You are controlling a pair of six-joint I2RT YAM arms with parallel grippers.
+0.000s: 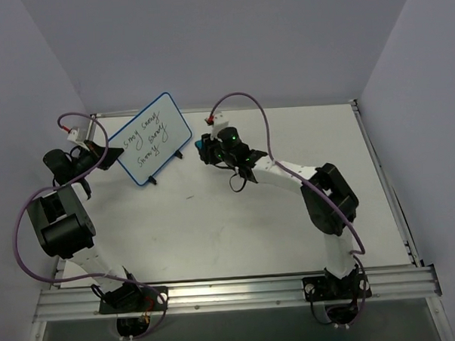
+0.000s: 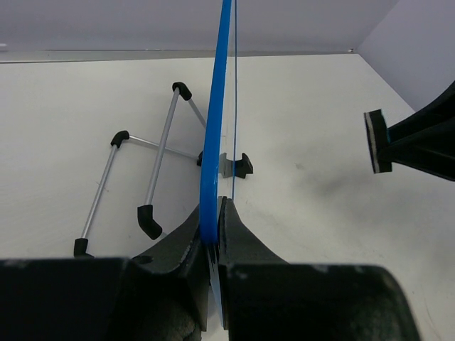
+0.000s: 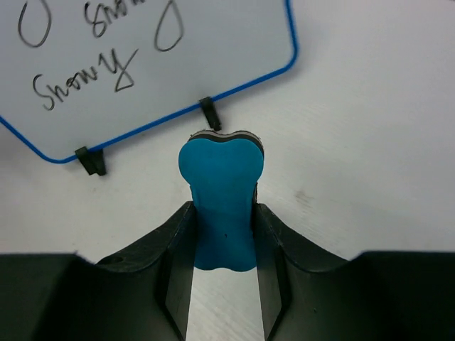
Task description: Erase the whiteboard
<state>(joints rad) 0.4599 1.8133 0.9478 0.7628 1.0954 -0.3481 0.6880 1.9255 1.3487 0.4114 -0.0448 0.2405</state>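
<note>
The whiteboard point(image 1: 150, 137) stands tilted at the back left of the table, blue-framed, with three lines of black handwriting. My left gripper point(image 1: 106, 155) is shut on its left edge; in the left wrist view the blue frame point(image 2: 215, 135) runs edge-on up from between the gripper's point(image 2: 213, 231) fingers. My right gripper point(image 1: 206, 149) sits just right of the board, shut on a blue eraser point(image 3: 223, 202) with a dark felt face. From the right wrist the board's lower corner point(image 3: 153, 71) and its two black feet point(image 3: 91, 160) lie just beyond the eraser. The right gripper point(image 3: 223, 213) pinches the eraser's narrow waist.
A folding wire stand point(image 2: 131, 177) with black rubber tips lies on the table behind the board. White walls point(image 1: 27, 81) close in the table at left, back and right. An aluminium rail point(image 1: 233, 291) runs along the near edge by the arm bases.
</note>
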